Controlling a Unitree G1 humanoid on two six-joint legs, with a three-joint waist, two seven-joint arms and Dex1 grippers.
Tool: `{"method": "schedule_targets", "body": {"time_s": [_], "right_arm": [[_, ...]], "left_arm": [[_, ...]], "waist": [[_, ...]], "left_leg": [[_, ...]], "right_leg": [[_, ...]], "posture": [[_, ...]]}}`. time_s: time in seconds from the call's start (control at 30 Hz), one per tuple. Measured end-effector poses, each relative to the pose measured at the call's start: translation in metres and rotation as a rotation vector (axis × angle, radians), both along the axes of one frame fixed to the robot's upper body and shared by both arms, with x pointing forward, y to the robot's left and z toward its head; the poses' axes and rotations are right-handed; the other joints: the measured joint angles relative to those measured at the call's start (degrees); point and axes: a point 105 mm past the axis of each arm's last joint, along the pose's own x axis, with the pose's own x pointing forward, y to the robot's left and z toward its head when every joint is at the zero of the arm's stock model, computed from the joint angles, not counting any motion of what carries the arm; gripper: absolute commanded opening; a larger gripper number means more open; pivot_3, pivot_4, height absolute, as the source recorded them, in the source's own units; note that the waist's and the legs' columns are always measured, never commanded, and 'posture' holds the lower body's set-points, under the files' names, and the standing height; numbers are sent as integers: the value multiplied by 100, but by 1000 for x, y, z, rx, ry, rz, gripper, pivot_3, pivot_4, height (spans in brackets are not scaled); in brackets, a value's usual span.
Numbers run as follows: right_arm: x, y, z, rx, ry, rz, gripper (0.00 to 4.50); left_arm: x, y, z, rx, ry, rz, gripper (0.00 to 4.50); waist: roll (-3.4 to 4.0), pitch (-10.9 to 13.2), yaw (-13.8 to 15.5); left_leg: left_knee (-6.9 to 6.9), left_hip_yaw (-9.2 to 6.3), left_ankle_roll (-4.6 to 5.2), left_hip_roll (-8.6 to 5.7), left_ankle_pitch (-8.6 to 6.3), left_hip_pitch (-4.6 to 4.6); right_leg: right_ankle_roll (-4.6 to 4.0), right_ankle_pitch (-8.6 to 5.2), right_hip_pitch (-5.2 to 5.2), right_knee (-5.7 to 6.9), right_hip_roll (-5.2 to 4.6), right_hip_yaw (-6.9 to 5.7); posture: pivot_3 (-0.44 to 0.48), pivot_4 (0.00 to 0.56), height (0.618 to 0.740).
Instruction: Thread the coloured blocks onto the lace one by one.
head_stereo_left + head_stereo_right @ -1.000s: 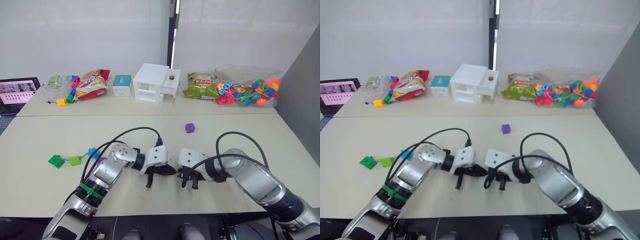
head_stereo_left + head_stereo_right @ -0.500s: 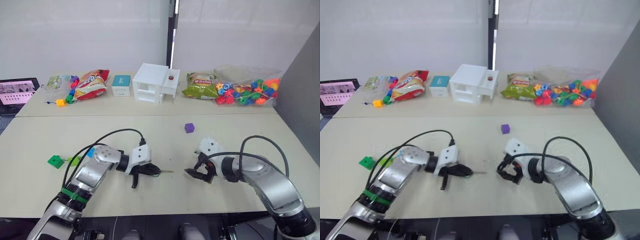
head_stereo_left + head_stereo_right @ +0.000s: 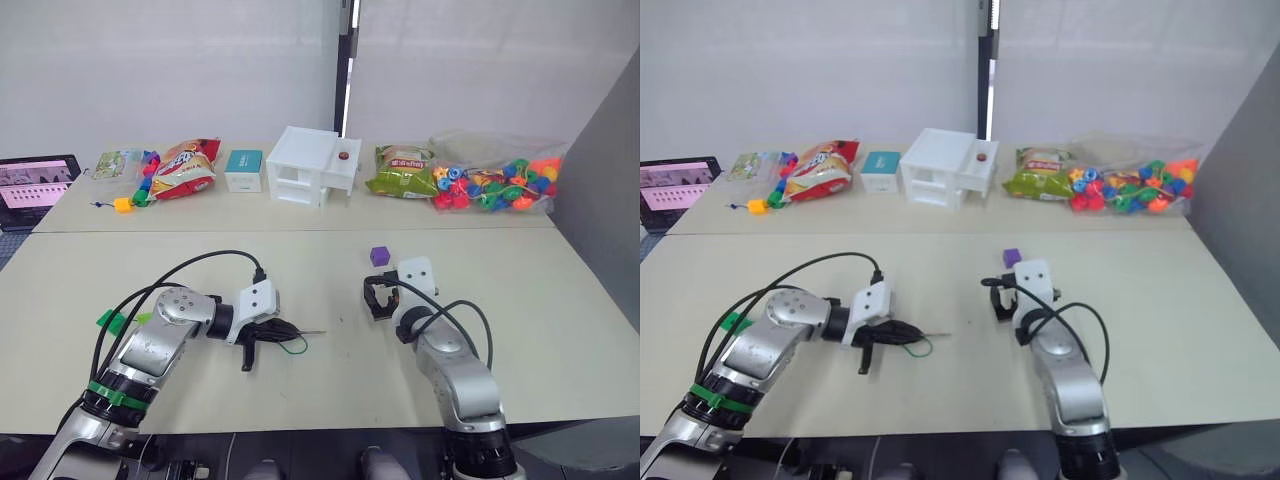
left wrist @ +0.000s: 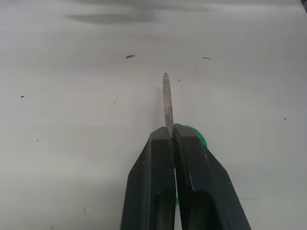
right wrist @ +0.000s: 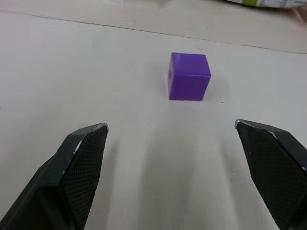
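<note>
Purple cube (image 5: 189, 75) sits on the table (image 3: 540, 320) just beyond the right gripper (image 5: 177, 139), whose fingers are spread wide and aimed at it. It looks light, hard and likely slick; squeezing two flat opposite sides should hold best. At the near left, the left gripper (image 4: 170, 136) pinches the lace (image 4: 166, 103) behind its stiff tip.

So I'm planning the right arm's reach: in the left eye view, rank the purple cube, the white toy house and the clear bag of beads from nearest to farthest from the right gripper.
From the right gripper:
1. Purple cube, just beyond it on the near table.
2. White toy house, on the far table, to its left.
3. Clear bag of beads, far table, off to the right.
</note>
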Motion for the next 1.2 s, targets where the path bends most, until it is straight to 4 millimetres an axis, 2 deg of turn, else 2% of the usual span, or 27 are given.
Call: {"method": "schedule_targets", "body": {"time_s": [0.1,0.5,0.6,0.83,1.03,1.13,1.2], "right_arm": [[15,-3,1,8,-31,-28,4467],[59,10,-2,14,-64,10,4467],[68,12,-1,43,-71,26,3682],[70,23,-6,70,-74,85,1272],[63,26,-1,115,-100,88,1168],[44,23,3,138,-121,86,1168],[20,21,3,142,-115,88,1168]], "left_arm": [[0,0,0,-1,5,6,0],[-1,1,0,-3,-6,27,0],[-1,1,0,-4,-9,29,0],[-2,1,-1,-3,-6,32,0],[-1,1,-1,-5,-9,32,0],[-1,1,-1,-6,-10,32,0],[-1,2,-2,-8,-8,38,0]], "waist": [[0,0,-16],[1,1,-153],[1,0,-162],[2,0,-174],[3,0,-165],[4,0,-140],[6,-1,-113]], "left_leg": [[-4,0,0,1,0,3],[-13,-2,0,2,0,7],[-13,-2,0,2,0,7],[-13,-2,0,2,0,6],[-14,-4,0,2,0,5],[-13,-4,0,0,0,0],[-12,-9,1,0,-1,-9]], "right_leg": [[0,0,0,1,1,0],[-1,0,-2,2,2,2],[-1,1,-2,1,2,3],[-1,1,-1,3,1,3],[-1,1,-3,4,1,3],[-1,1,-6,37,-2,3],[0,0,-14,39,0,1]], "posture": [[0,150,740],[0,150,740],[0,150,740],[0,150,740],[0,150,740],[0,150,740],[0,150,740]]}}
